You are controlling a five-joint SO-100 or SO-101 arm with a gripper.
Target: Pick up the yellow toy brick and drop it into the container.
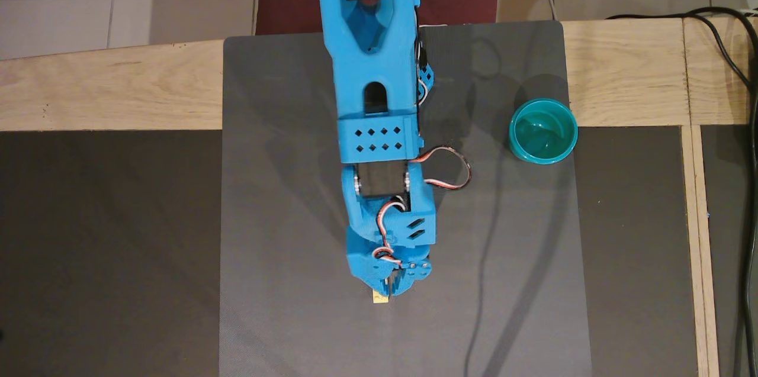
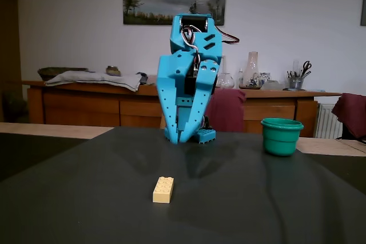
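One step is in hand: the approach. Gripper hangs with fingers nearly together, empty, above the yellow brick on the dark mat. Next: spread, descend, clamp. The green cup stands well apart.

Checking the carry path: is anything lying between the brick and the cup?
No. In the fixed view only bare dark mat separates the brick from the cup; the overhead view shows the same, crossed only by shadows.

In the fixed view the toy brick lies on the counter, before the pincer; the cup stands right.
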